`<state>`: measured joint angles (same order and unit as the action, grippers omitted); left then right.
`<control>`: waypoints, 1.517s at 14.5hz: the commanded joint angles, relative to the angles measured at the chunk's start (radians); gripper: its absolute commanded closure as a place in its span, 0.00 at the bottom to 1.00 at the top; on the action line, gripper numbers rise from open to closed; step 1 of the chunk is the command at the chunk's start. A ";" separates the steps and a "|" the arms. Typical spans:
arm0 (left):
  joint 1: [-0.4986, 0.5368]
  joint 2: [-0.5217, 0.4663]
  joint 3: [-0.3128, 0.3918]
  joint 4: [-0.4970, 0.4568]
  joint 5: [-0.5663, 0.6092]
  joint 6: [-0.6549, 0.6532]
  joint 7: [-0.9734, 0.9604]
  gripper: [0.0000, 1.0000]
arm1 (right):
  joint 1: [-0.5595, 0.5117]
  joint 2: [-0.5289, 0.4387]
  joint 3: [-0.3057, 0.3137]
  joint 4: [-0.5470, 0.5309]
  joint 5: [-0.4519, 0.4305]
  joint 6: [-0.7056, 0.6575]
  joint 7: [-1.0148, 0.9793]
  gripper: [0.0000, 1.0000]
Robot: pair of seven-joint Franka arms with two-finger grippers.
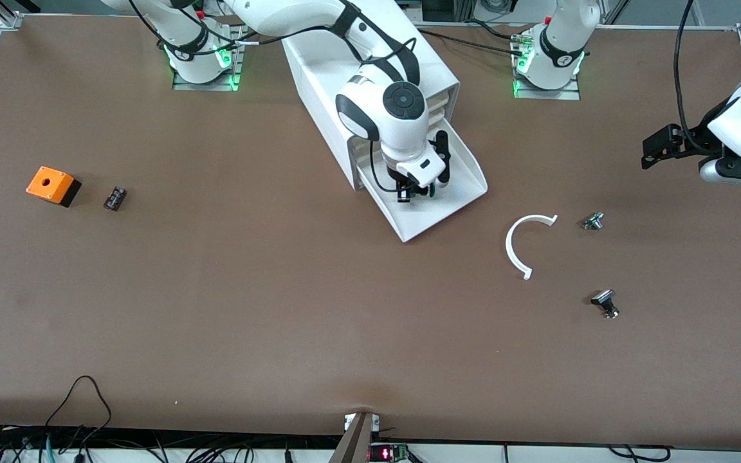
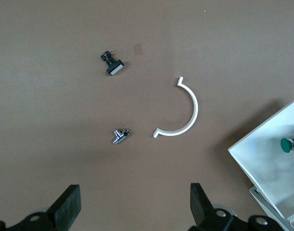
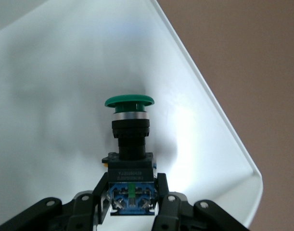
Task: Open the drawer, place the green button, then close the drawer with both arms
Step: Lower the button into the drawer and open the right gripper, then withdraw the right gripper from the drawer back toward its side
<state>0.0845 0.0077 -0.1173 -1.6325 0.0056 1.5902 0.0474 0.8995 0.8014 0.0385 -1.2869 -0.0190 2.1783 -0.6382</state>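
Observation:
The bottom drawer of the white cabinet is pulled out toward the front camera. My right gripper is over the drawer tray, shut on the button. In the right wrist view the gripper clamps the button's blue-and-black body, green cap pointing away over the white drawer floor. Whether it touches the floor I cannot tell. My left gripper waits open and empty over the table at the left arm's end. Its wrist view shows its spread fingers, the drawer corner and the green cap.
A white plastic arc lies beside the drawer toward the left arm's end, with a silver part and a black-and-silver part near it. An orange cube and a small black part lie toward the right arm's end.

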 commanded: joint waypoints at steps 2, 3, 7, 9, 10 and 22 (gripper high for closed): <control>0.000 0.020 -0.007 0.037 0.004 -0.019 -0.007 0.00 | 0.018 0.038 -0.005 0.018 -0.015 0.064 0.017 0.82; 0.000 0.018 -0.007 0.037 0.004 -0.019 -0.009 0.00 | 0.021 0.038 -0.005 0.018 -0.016 0.072 0.021 0.78; 0.003 0.018 -0.007 0.037 0.004 -0.019 -0.007 0.00 | 0.021 0.035 -0.014 0.018 -0.016 0.075 0.023 0.00; 0.003 0.018 -0.007 0.037 0.004 -0.021 -0.007 0.00 | 0.021 0.027 -0.015 0.020 -0.012 0.075 0.026 0.00; 0.003 0.018 -0.007 0.037 0.004 -0.021 -0.009 0.00 | 0.021 0.024 -0.023 0.021 -0.009 0.071 0.026 0.00; 0.000 0.018 -0.008 0.037 0.004 -0.023 -0.012 0.00 | -0.060 -0.189 -0.127 0.024 0.054 0.023 0.386 0.00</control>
<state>0.0843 0.0092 -0.1202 -1.6293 0.0056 1.5902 0.0467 0.8593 0.6354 -0.0922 -1.2454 -0.0027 2.2092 -0.3535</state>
